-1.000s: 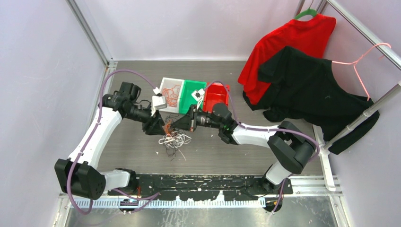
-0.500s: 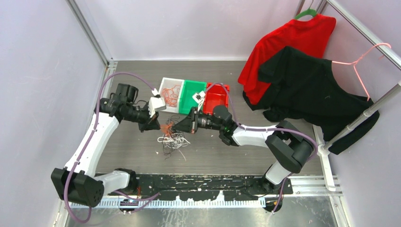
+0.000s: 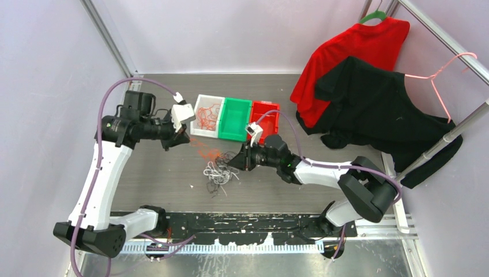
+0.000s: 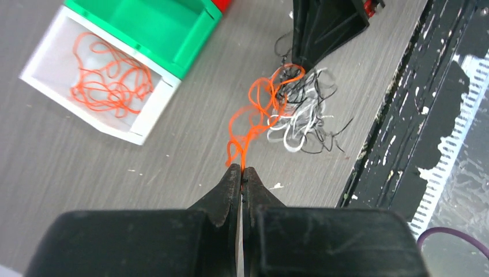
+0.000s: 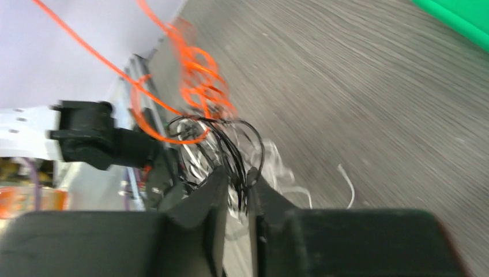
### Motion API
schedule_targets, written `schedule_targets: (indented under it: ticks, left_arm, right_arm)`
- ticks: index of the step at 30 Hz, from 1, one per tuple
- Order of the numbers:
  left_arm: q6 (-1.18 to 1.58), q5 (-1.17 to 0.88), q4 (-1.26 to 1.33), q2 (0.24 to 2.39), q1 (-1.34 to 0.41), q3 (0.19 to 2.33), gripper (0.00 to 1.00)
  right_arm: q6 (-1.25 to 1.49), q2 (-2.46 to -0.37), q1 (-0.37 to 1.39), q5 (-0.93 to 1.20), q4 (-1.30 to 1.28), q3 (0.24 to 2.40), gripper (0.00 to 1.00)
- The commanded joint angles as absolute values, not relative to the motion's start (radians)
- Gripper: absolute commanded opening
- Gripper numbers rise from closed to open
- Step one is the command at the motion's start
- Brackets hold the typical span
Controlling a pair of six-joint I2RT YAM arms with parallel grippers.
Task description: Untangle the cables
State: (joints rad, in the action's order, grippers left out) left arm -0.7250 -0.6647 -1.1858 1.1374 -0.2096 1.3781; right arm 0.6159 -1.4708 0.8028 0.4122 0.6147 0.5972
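The left gripper (image 4: 242,168), matte black and wedge-shaped, is pinched tight on one thin orange strand (image 4: 254,115). The strand runs in springy loops from its tips into the cables (image 4: 300,118), a loose tangle of curly white, black and orange wire. They lie on the grey wood-grain table (image 3: 173,173) in front of the glossy green bin (image 3: 233,118). The right gripper (image 5: 237,173) reaches into that tangle. Its jaws stand a narrow slit apart with black wire looped between them; whether they clamp it I cannot tell. Against the green bin's left side, a white bin (image 4: 124,134) holds more orange coils (image 4: 109,86).
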Motion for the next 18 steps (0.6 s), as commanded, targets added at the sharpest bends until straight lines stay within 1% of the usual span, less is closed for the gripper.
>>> schedule_targets:
  ticks: [1, 3, 7, 11, 14, 18]
  left_arm:
    - [-0.659, -0.698, -1.199, 1.09, -0.213, 1.492, 0.0]
    - [-0.635, -0.724, -1.203, 1.084, -0.213, 1.525, 0.0]
    - [-0.591, -0.779, -1.214, 1.078, -0.216, 1.557, 0.0]
    - [-0.563, -0.777, -1.206, 1.072, -0.233, 1.554, 0.0]
    - [-0.552, -0.759, -1.201, 1.066, -0.258, 1.552, 0.0]
    - [-0.55, -0.768, -1.197, 1.057, -0.282, 1.561, 0.0]
  right_arm:
    - [0.471, -1.384, 0.801, 0.263, 0.436, 0.583, 0.36]
    - [0.442, -1.338, 0.801, 0.227, 0.395, 0.584, 0.49]
    - [0.4, -1.222, 0.802, 0.181, 0.362, 0.615, 0.6]
    - [0.397, -1.133, 0.812, 0.154, 0.385, 0.691, 0.69]
    - [0.375, -1.146, 0.86, 0.151, 0.402, 0.784, 0.71]
    - [0.361, -1.24, 0.914, 0.165, 0.407, 0.905, 0.71]
